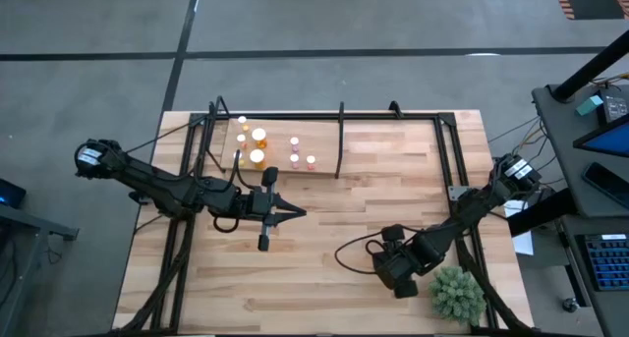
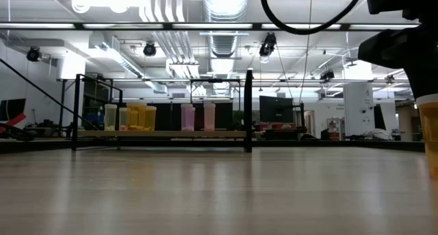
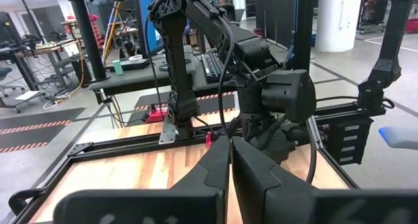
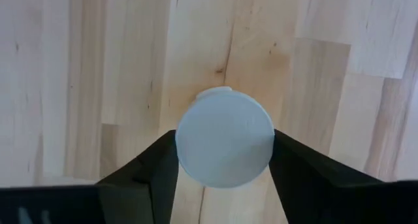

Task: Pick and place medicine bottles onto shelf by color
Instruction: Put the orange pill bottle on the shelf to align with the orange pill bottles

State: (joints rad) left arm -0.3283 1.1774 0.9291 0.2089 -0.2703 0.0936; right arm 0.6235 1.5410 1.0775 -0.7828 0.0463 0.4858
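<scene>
Looking straight down in the right wrist view, a white-capped medicine bottle (image 4: 225,137) is seen standing upright on the wooden tabletop (image 4: 85,74), bracketed by the two dark fingers (image 4: 153,168) of the right gripper (image 4: 225,160). The fingers are set on either side of the cap, right at its edges; whether they already press on it cannot be told. In the high view the right gripper (image 1: 401,265) is placed low over the near part of the table, near a green spiky plant (image 1: 458,294). An orange-yellow bottle body (image 2: 429,135) shows at the edge of the low view beneath that arm.

The pick step appears to be in hand. Next, a firm squeeze on the bottle would be called for, then a lift and a carry to the shelf (image 1: 319,168) at the far side, where yellow-orange bottles (image 1: 256,146) and pink bottles (image 1: 298,153) are already grouped apart; this one would belong with the orange group.

The left gripper (image 1: 295,213) is held over the table's middle, its fingers pressed together and empty.
</scene>
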